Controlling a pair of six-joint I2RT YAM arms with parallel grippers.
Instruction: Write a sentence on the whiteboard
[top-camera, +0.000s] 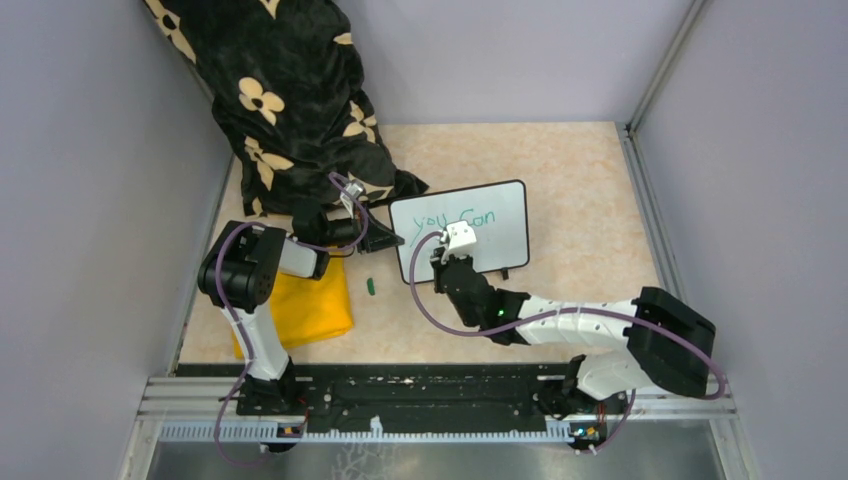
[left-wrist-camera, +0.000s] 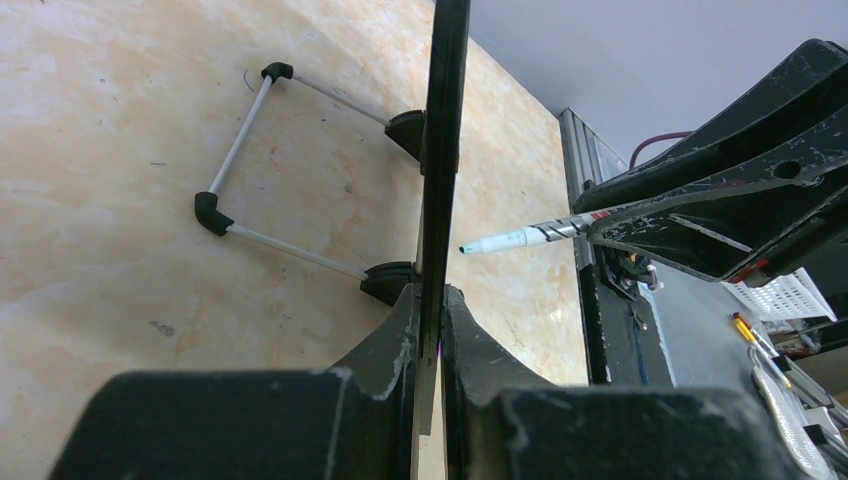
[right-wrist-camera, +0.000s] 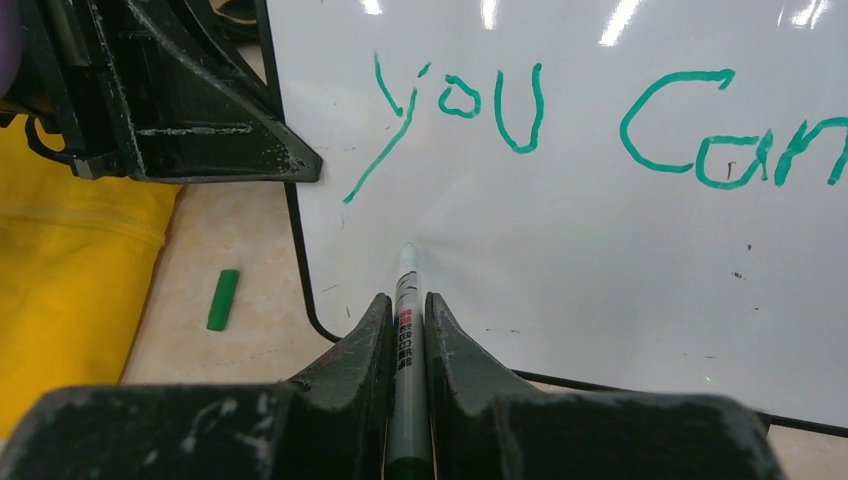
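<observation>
Your whiteboard (right-wrist-camera: 600, 260) is glossy and smooth, catching lamp glare; its wire stand (left-wrist-camera: 235, 150) looks metal with black plastic corners. The tabletop (left-wrist-camera: 100, 120) is matt, stone-patterned. The yellow cloth (right-wrist-camera: 70, 270) is soft fabric; the right gripper (right-wrist-camera: 405, 300) is scuffed black plastic, the marker (right-wrist-camera: 404, 345) smooth.

Whiteboard (top-camera: 500, 215): stood mid-table, its left edge clamped by the left gripper (top-camera: 388, 240). Marker (right-wrist-camera: 406, 290), held in the right gripper (right-wrist-camera: 405, 305), is pointed at its lower-left face. Marker cap (top-camera: 370, 286) and folded cloth (top-camera: 305, 305) are laid left of it, and a patterned blanket (top-camera: 290, 100) is heaped behind-left.
</observation>
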